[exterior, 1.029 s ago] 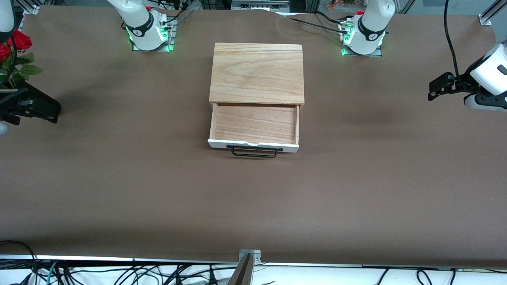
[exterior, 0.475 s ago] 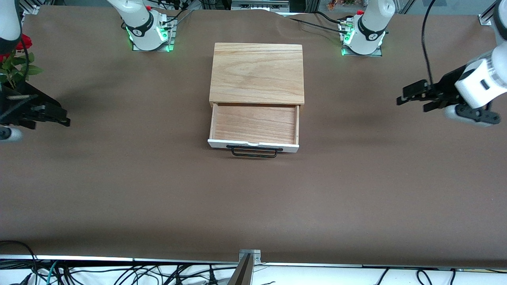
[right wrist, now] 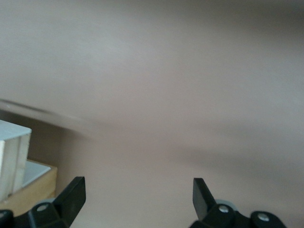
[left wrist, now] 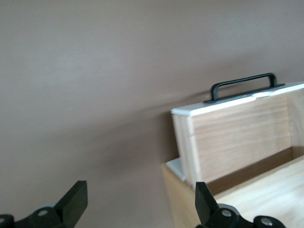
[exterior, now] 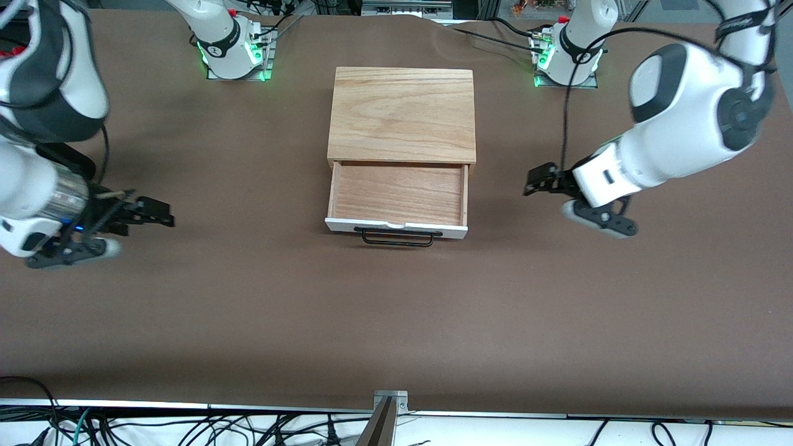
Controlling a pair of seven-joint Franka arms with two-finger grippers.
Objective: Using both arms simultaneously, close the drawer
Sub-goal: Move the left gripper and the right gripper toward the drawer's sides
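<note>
The drawer point(exterior: 399, 193) stands pulled out of the oak box point(exterior: 403, 111), its white front panel point(exterior: 396, 227) and black wire handle point(exterior: 398, 238) facing the front camera. The tray is empty. My left gripper point(exterior: 534, 182) hangs open over the table beside the drawer, toward the left arm's end. In the left wrist view the drawer's side wall point(left wrist: 237, 137) and handle point(left wrist: 244, 85) lie ahead of that gripper point(left wrist: 141, 204). My right gripper point(exterior: 156, 214) is open over the table toward the right arm's end, well apart from the drawer. The right wrist view shows only the drawer's corner point(right wrist: 14, 156) beside that gripper point(right wrist: 137, 194).
The brown table cloth point(exterior: 396, 322) is bare around the box. The two arm bases point(exterior: 234, 52) point(exterior: 567, 59) stand farther from the front camera than the box. A metal bracket point(exterior: 390, 399) and cables sit at the table's near edge.
Both arms have swung in from the table's ends toward the drawer, and both grippers have come lower in the view. The drawer has not moved.
</note>
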